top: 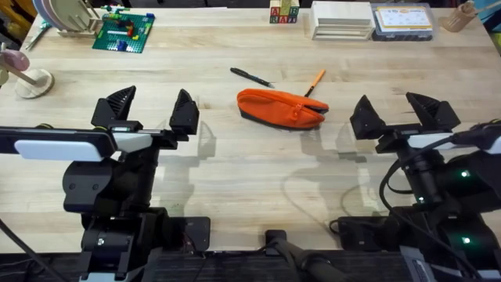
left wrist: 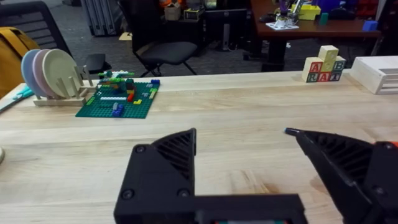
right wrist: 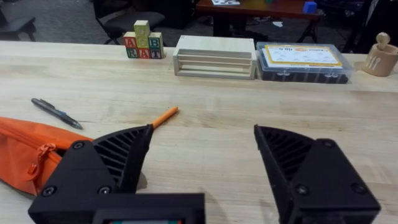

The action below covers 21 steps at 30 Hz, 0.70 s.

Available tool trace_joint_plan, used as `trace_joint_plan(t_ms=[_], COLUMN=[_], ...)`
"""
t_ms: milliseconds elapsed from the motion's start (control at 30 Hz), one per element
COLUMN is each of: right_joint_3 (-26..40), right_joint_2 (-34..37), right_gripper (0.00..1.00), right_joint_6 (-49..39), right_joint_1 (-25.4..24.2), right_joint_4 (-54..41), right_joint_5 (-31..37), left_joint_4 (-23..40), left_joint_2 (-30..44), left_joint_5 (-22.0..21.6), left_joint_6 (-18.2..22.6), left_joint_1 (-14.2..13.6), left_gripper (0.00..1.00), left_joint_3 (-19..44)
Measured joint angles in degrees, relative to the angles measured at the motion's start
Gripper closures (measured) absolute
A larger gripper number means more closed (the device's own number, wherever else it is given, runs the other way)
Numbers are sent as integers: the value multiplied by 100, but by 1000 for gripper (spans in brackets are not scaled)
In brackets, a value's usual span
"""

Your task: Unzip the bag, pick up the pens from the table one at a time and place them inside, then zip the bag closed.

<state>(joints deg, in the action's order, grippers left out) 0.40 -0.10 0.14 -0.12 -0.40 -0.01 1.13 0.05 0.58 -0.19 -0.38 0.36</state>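
The orange bag (top: 280,109) lies partly unzipped at the middle of the table (top: 235,164), its pull tab toward the right end; in the right wrist view the bag (right wrist: 28,152) shows beside the gripper's finger. Behind it rests the dark pen (top: 251,77) (right wrist: 56,112); its tip peeks past a finger in the left wrist view (left wrist: 290,131). The orange pen (top: 315,81) (right wrist: 165,116) lies at the bag's far right end. My left gripper (top: 149,110) (left wrist: 261,168) is open, left of the bag. My right gripper (top: 403,113) (right wrist: 202,162) is open, right of the bag. Both hold nothing.
At the back stand a plate rack (top: 66,17), a green brick baseplate (top: 123,31), letter blocks (top: 284,12), a white box (top: 341,19) and a clear case (top: 401,21). A wooden ring stand (top: 27,78) sits at the far left, a wooden peg (top: 459,16) at the far right.
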Motion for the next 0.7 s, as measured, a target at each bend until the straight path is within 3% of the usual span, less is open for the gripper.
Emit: trace_joint_plan(t_ms=[700], right_joint_3=[2], right_joint_2=[0], right_gripper=[4], right_joint_6=[100], right_joint_1=[0], right_joint_4=[-20], right_joint_5=[0], left_joint_4=[2], left_joint_2=[0], left_joint_5=[-46], left_joint_6=[0], left_joint_1=[-2], left_gripper=[6], left_joint_3=[0])
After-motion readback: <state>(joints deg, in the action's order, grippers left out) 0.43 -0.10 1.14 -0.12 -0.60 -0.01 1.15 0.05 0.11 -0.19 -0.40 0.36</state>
